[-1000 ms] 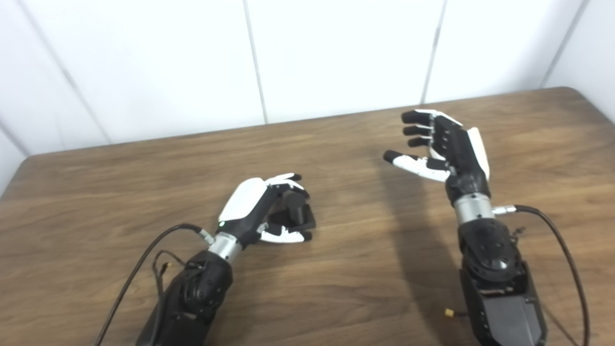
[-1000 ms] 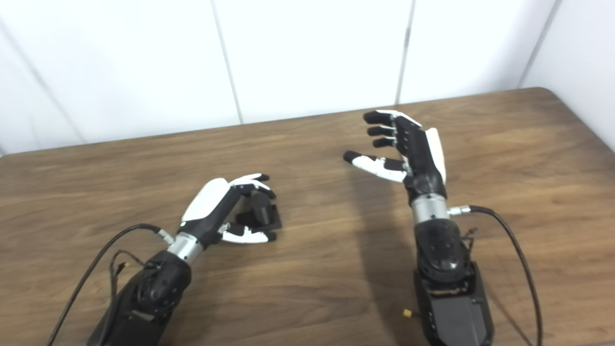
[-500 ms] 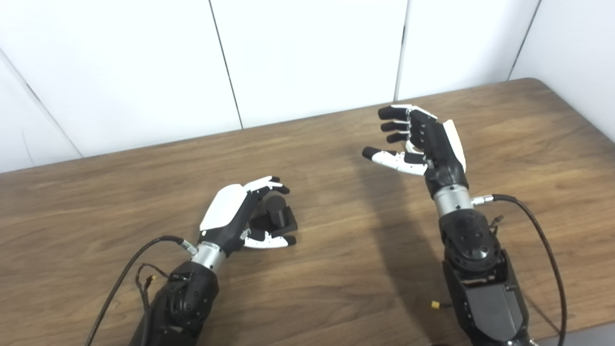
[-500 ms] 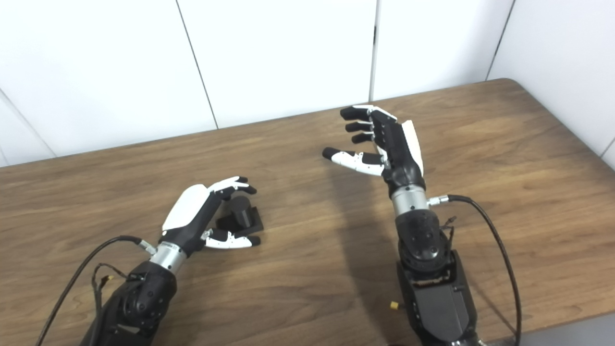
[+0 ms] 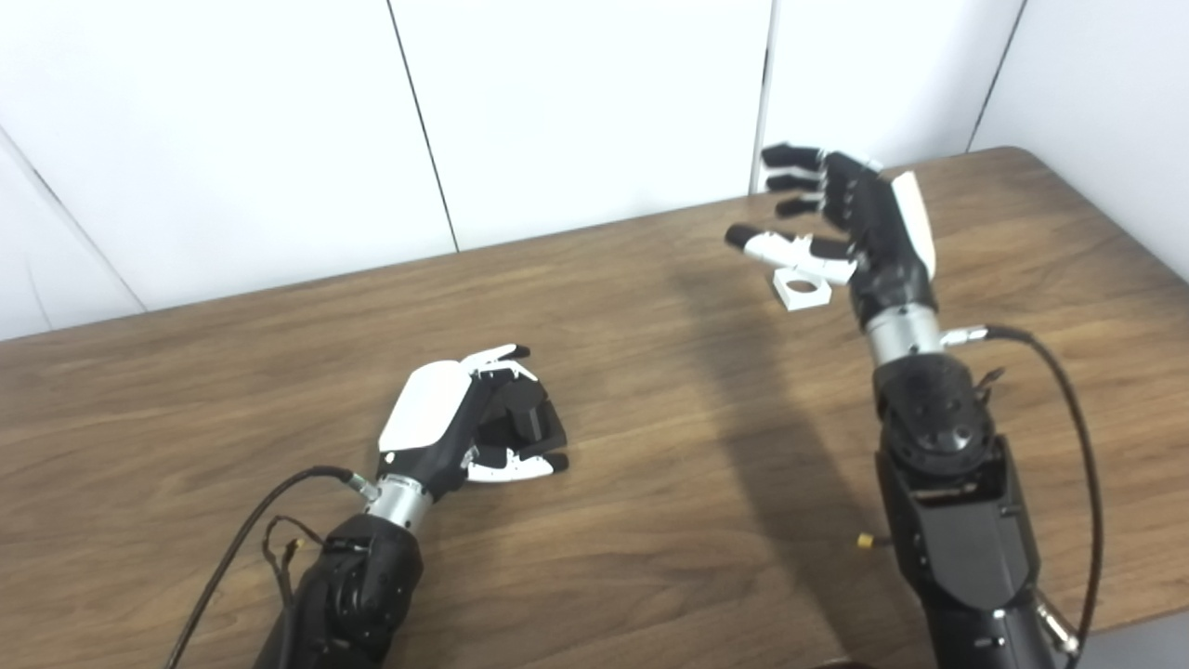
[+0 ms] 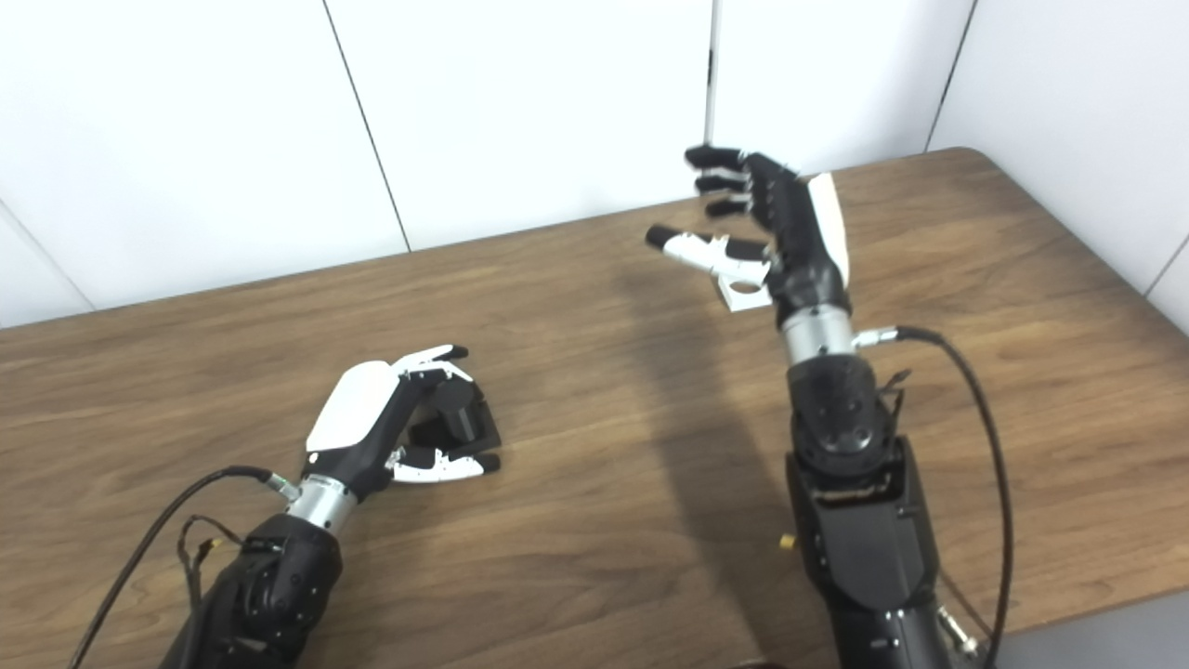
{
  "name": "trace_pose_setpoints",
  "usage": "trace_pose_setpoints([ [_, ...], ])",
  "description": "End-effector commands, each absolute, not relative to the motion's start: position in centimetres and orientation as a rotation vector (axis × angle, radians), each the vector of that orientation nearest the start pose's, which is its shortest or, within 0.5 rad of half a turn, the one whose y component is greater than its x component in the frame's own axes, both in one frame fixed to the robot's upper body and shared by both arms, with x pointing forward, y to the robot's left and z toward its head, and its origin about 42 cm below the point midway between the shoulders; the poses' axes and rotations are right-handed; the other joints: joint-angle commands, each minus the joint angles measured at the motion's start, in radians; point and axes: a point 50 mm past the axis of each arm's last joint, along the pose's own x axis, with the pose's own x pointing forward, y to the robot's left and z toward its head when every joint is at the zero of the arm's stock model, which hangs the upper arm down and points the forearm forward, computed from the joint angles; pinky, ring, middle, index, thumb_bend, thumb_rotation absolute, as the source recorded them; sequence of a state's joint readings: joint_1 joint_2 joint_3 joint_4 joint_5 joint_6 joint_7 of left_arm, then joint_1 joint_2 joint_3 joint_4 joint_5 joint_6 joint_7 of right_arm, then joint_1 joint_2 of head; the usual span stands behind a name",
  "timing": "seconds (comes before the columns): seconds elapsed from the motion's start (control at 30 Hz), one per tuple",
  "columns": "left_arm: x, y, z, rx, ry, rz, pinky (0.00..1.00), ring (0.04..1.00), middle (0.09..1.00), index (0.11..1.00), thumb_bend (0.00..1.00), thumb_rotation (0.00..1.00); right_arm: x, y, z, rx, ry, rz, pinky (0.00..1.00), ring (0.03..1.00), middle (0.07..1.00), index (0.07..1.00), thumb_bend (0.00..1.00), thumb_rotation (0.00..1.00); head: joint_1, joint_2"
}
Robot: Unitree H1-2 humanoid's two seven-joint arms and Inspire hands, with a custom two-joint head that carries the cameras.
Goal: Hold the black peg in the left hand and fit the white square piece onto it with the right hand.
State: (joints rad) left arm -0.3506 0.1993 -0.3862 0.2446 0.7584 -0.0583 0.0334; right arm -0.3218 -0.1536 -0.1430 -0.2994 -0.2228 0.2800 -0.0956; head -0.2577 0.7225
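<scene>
Brown wood-grain worktop [image 5: 650, 520] carried both parts. Near its front, the left robot hand [image 5: 446, 423] was curled round the black peg [image 5: 522, 415] on its square base, resting on the wood. Farther back, the right robot hand [image 5: 850, 218] hovered open above the white square piece [image 5: 801, 287]. Small, rigid and probably light and smooth, that piece looked best pinched across opposite flat edges, hole unobstructed.

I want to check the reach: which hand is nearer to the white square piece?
Right. The right hand hovers open just above the white square piece; the left hand is far across the table, around the black peg.
</scene>
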Motion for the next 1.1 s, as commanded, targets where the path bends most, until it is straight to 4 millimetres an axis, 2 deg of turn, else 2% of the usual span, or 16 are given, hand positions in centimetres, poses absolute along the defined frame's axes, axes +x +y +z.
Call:
trace_pose_setpoints([
  [0.0,37.8,18.6,10.9,1.153,-0.141,-0.329,0.81,0.869,0.864,0.589,0.9,0.39,34.9,-27.2,29.3,-0.303,-0.449,-0.271,0.6,0.69,0.724,0.652,0.69,0.09,0.003,0.002],
  [0.33,38.0,19.0,11.2,1.227,-0.082,-0.299,0.8,0.847,0.844,0.561,0.89,0.42,35.0,-27.3,29.6,-0.296,-0.467,-0.266,0.57,0.674,0.712,0.647,0.7,0.09,0.009,0.005],
  [0.53,38.1,19.1,11.2,1.244,-0.057,-0.301,0.79,0.843,0.837,0.548,0.9,0.41,35.2,-27.6,30.0,-0.313,-0.475,-0.281,0.58,0.666,0.707,0.645,0.7,0.09,0.01,0.001],
  [0.8,37.9,19.2,11.0,1.237,-0.047,-0.311,0.78,0.842,0.837,0.549,0.9,0.39,36.2,-30.6,32.6,-0.414,-0.493,-0.277,0.57,0.682,0.736,0.644,0.71,0.07,-0.009,-0.008],
  [1.07,37.7,18.9,10.7,1.233,-0.037,-0.322,0.79,0.842,0.837,0.532,0.89,0.37,36.8,-32.8,35.3,-0.536,-0.519,-0.276,0.54,0.662,0.713,0.629,0.71,0.08,-0.021,-0.014],
])
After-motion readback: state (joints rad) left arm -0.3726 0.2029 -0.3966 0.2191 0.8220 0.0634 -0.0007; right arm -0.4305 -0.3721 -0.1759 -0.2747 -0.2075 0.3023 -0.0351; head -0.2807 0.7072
